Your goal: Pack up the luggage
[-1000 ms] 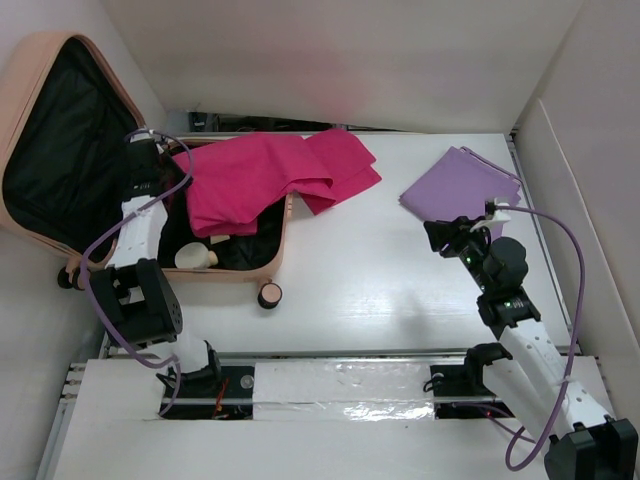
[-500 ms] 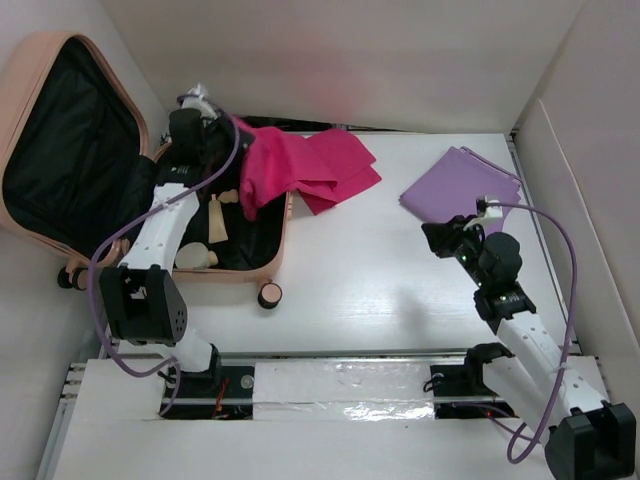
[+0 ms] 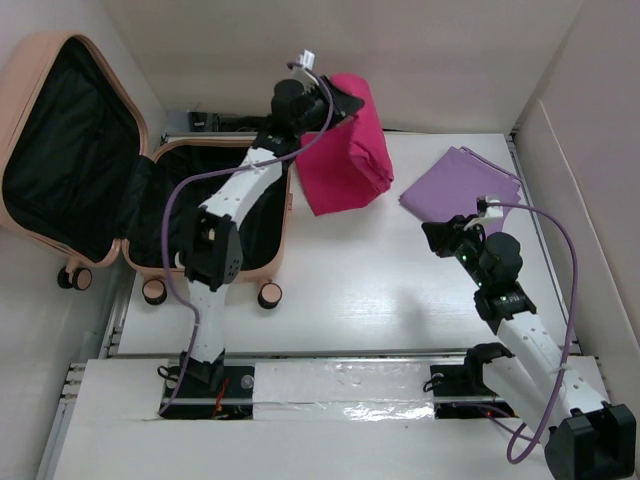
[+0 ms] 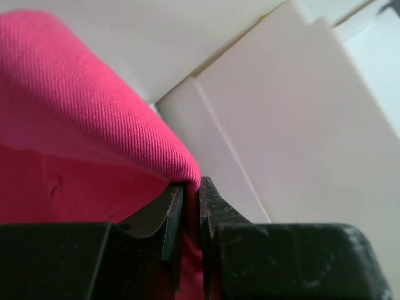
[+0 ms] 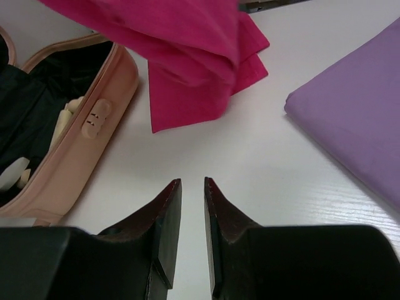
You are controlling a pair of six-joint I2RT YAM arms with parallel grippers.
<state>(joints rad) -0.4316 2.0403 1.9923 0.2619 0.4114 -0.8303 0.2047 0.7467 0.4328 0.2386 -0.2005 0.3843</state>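
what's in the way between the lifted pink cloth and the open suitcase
Nothing visible. The pink cloth hangs from the shut left jaws just right of the suitcase, which lies wide open. Only the left arm itself stretches across the open half.

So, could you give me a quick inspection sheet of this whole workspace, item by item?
Surface: white table; no spills seen.
Job's things: luggage open at left, lid leaning back; pink cloth partly lifted off the table beside it; purple cloth lying flat at right.
Clutter: a few pale items inside the luggage, too small to name.
Jaws: left jaws shut on a fold of the pink cloth; right jaws slightly apart, holding nothing, low over the table.
Cables: a purple cable runs along each arm, hanging in loose loops.
Surroundings: white walls around the table; nothing else seen.
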